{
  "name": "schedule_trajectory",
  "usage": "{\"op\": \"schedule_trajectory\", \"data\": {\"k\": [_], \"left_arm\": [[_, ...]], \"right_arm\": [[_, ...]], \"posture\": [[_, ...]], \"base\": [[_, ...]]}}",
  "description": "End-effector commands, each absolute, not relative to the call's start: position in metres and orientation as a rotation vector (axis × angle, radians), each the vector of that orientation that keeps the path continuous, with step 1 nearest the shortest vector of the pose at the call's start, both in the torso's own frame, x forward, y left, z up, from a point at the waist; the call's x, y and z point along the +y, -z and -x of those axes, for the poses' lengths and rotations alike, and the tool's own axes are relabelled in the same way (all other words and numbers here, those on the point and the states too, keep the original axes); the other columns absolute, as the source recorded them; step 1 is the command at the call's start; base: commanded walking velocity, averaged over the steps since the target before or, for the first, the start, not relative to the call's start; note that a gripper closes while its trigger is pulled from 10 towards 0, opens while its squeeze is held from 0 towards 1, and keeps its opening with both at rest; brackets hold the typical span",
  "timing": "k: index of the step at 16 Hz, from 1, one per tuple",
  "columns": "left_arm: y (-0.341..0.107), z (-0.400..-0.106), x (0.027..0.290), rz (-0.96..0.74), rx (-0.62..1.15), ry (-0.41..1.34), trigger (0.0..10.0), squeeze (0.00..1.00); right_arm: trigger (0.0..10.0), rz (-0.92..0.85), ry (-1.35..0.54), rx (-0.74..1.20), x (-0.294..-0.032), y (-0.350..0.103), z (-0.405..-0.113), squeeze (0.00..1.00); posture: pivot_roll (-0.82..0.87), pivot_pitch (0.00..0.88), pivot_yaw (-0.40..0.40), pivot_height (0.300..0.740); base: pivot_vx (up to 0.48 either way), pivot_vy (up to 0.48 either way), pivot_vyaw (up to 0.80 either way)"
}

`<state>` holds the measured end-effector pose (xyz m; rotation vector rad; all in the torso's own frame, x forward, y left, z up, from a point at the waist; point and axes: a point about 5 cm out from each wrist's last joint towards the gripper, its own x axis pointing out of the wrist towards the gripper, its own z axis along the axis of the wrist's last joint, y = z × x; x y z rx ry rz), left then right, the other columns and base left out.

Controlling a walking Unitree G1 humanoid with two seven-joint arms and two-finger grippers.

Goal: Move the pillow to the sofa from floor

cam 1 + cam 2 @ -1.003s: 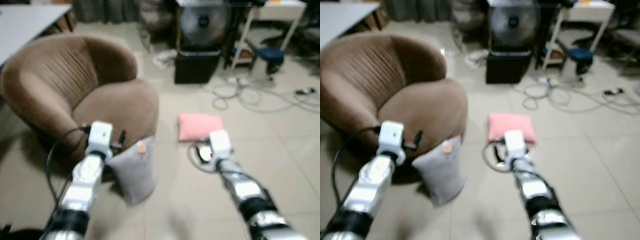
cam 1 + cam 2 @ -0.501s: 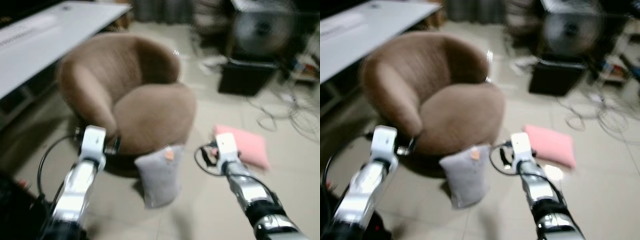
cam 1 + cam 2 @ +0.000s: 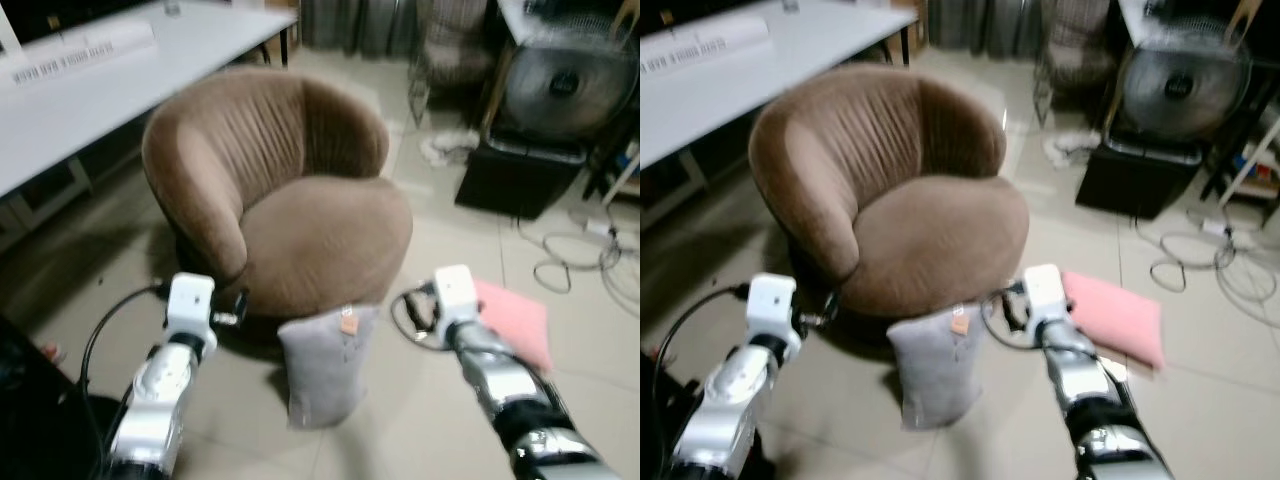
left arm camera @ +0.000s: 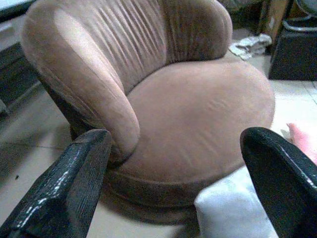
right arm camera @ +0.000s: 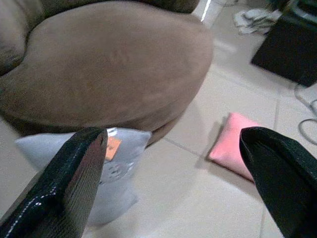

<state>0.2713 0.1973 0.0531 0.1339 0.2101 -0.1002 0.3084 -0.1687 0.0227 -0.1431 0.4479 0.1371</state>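
Observation:
A grey pillow point(image 3: 325, 365) with an orange tag stands upright on the floor, leaning against the front of the round brown sofa chair point(image 3: 300, 220). A pink pillow point(image 3: 515, 315) lies flat on the tiles to its right. My left gripper point(image 4: 176, 136) is open, held left of the grey pillow and facing the sofa seat. My right gripper point(image 5: 173, 134) is open too, raised between the grey pillow point(image 5: 106, 163) and the pink pillow point(image 5: 233, 148). Neither gripper holds anything.
A white table point(image 3: 90, 80) stands to the left behind the sofa. At the back right are a black box point(image 3: 520, 175) with a fan point(image 3: 570, 80) on it, a crumpled cloth point(image 3: 450, 145), and loose cables point(image 3: 590, 260) on the tiles.
The camera has swung left and steadied, so the sofa now sits mid-view and the pink pillow lies further right. Both arms keep their raised pose; the pillows have not moved on the floor.

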Motion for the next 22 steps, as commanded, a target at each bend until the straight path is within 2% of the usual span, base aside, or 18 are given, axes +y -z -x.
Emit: {"op": "schedule_trajectory", "data": {"k": [1, 3, 6, 9, 12, 13, 18, 22], "left_arm": [[-0.056, -0.273, 0.202, -0.145, 0.211, 0.099, 10.0, 0.0], [-0.054, -0.275, 0.197, -0.162, 0.218, 0.118, 10.0, 0.0], [-0.053, -0.276, 0.194, -0.168, 0.227, 0.129, 10.0, 0.0], [-0.054, -0.276, 0.195, -0.172, 0.228, 0.133, 10.0, 0.0], [-0.057, -0.273, 0.196, -0.167, 0.209, 0.128, 10.0, 0.0], [-0.071, -0.271, 0.194, -0.142, 0.154, 0.117, 10.0, 0.0], [-0.102, -0.251, 0.195, -0.082, 0.053, 0.09, 10.0, 0.0], [-0.103, -0.237, 0.199, -0.083, 0.072, 0.054, 10.0, 0.0]], "right_arm": [[10.0, 0.142, -0.165, 0.433, -0.16, -0.026, -0.311, 0.0], [10.0, 0.104, -0.136, 0.46, -0.165, -0.022, -0.308, 0.0], [10.0, 0.099, -0.133, 0.456, -0.167, -0.02, -0.305, 0.0], [10.0, 0.117, -0.129, 0.438, -0.169, -0.021, -0.305, 0.0], [10.0, 0.075, -0.119, 0.335, -0.17, -0.034, -0.305, 0.0], [10.0, -0.006, -0.112, 0.261, -0.17, -0.053, -0.301, 0.0], [10.0, -0.039, -0.175, 0.15, -0.158, -0.081, -0.282, 0.0], [10.0, -0.065, -0.134, 0.217, -0.168, -0.077, -0.271, 0.0]], "posture": [[0.08, 0.0, -0.024, 0.74], [0.07, 0.0, -0.021, 0.74], [0.05, 0.0, -0.009, 0.74], [0.05, 0.0, -0.003, 0.74], [0.06, 0.0, -0.001, 0.74], [0.07, 0.0, 0.0, 0.74], [0.07, 0.0, 0.0, 0.74], [0.08, 0.0, -0.003, 0.74]], "base": [[0.277, 0.0, 0.0], [0.276, 0.0, 0.0], [0.277, 0.0, -0.69], [0.276, 0.0, 0.0], [0.277, 0.0, 0.0], [0.277, 0.0, 0.0], [0.277, 0.0, 0.0], [0.275, 0.0, 0.0]]}}
